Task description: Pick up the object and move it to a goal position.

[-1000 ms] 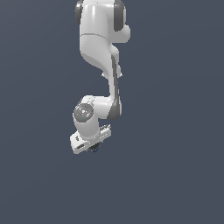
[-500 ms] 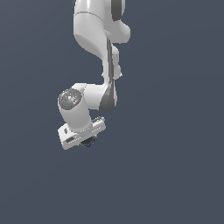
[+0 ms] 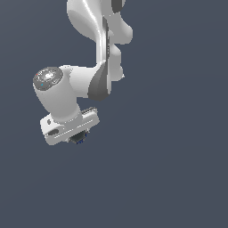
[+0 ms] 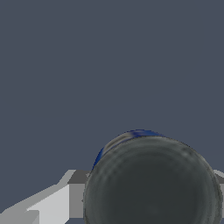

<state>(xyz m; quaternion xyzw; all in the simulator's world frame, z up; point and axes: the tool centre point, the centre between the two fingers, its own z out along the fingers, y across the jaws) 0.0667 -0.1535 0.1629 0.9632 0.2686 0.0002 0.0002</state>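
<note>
One small object carried under the tool, no goal mark in sight

One dark round object [image 4: 151,181] fills the wrist view closest to the camera, with a thin blue edge at its 12 o'clock and grey finger parts [image 4: 76,192] at its 9 o'clock, so I judge the tool [image 3: 79,138] is clenched on it. In the exterior view the object [image 3: 80,140] is only a dark speck under the white hand, at about 5 o'clock from the round wrist cap [image 3: 48,78]. It is held this way probably for transport, because nothing supports it from below. Further away there is only plain grey background; the goal position is not visible.
</note>
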